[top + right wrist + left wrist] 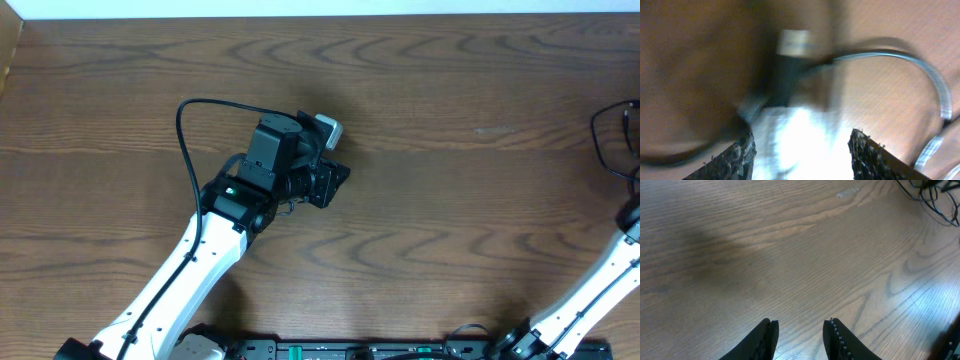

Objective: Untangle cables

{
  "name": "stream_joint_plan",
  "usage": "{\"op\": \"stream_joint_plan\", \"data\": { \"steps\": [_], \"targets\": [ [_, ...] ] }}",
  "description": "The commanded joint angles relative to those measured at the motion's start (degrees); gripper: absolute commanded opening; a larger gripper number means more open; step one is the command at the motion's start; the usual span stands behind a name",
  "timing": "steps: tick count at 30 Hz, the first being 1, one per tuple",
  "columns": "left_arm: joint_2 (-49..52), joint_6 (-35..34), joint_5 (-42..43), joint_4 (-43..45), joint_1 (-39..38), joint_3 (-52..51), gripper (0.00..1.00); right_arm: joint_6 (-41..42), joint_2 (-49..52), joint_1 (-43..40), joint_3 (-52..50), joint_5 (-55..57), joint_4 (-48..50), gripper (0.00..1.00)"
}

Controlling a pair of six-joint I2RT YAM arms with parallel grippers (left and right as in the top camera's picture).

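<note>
The black cable (604, 134) lies looped at the table's far right edge, and the left wrist view shows it in the top right corner (934, 200). My left gripper (335, 181) hovers over bare wood at mid table, open (800, 322), nothing between its fingers. The right wrist view is blurred. A dark plug with a metal end (789, 44) lies just ahead of my right gripper (802, 136), which is open over glare on the table. A cord (935, 82) arcs away from the plug and shines pale. I cannot tell its colour.
The right arm (600, 285) reaches up from the lower right and leaves the overhead view at the right edge. The left arm's own thick black wire (185, 140) loops above its wrist. The table's far edge runs along the top.
</note>
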Motion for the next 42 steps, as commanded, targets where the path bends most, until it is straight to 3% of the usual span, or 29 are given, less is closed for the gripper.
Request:
{"op": "stream_joint_plan", "data": {
  "steps": [1,12,26,32,37,42],
  "targets": [
    [0.44,0.31,-0.55,0.09,-0.24,1.11,0.35,0.61,0.09,-5.09,-0.22,1.53,-0.26,0.57],
    [0.44,0.02,-0.52,0.09,-0.24,1.11,0.35,0.44,0.07,-9.25,0.02,-3.04,-0.39,0.58],
    [0.44,0.04,-0.52,0.07,-0.24,1.11,0.35,0.50,-4.52,-2.43,6.51,-15.02,-0.61,0.61],
    [0.44,0.09,-0.57,0.07,-0.22,1.11,0.36,8.57,-10.40,2.14,7.15,-9.01,-3.02,0.62],
    [0.44,0.07,-0.57,0.07,-0.22,1.11,0.36,20.13,-15.21,4.13,7.15,-4.44,-9.53,0.61],
    [0.44,0.04,-0.57,0.07,-0.22,1.11,0.36,26.05,-19.58,5.60,7.15,3.06,-15.15,0.63]
  ]
}}
